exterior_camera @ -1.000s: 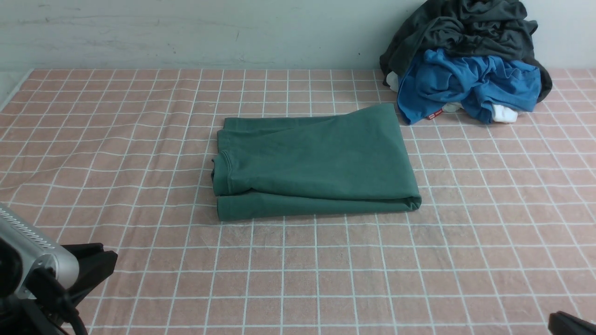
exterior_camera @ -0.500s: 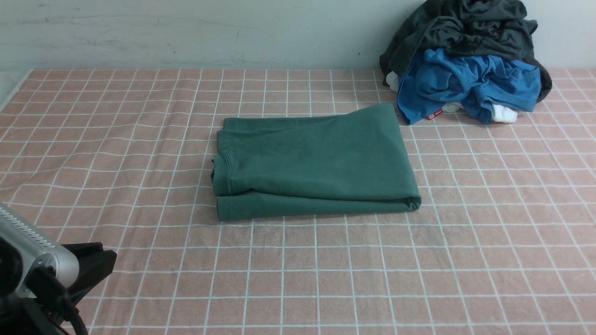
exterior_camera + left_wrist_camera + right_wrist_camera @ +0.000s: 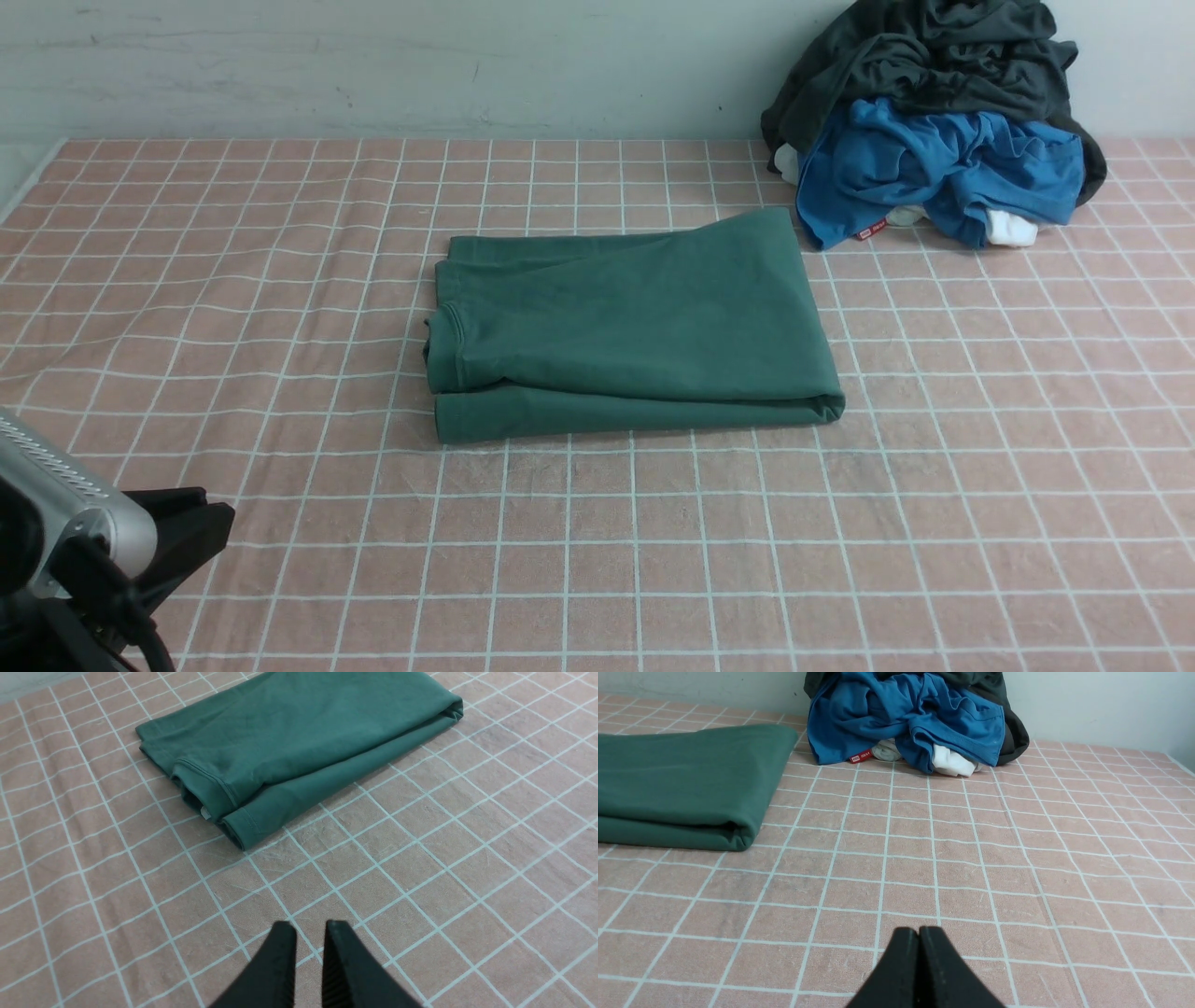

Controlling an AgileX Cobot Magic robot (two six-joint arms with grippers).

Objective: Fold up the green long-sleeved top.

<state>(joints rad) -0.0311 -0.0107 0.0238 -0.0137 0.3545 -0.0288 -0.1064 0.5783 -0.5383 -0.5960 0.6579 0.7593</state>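
The green long-sleeved top (image 3: 635, 327) lies folded into a flat rectangle in the middle of the pink checked cloth, its collar end to the left and a rolled fold edge at the near right. In the left wrist view the top (image 3: 299, 737) lies well beyond my left gripper (image 3: 309, 926), whose jaws stand a narrow gap apart with nothing between them, above bare cloth. My right gripper (image 3: 919, 929) is shut and empty over bare cloth, with the top (image 3: 682, 779) far off to one side. Only the left arm (image 3: 65, 551) shows in the front view, at the bottom left corner.
A heap of clothes stands at the back right against the wall: a dark charcoal-grey garment (image 3: 934, 56) on a bright blue one (image 3: 934, 168), with white fabric (image 3: 1013, 229) poking out. The pink checked cloth (image 3: 653, 541) covers the whole table.
The black tip of my right gripper has drawn back out of the front view's bottom right corner. The top and the left arm have not moved.
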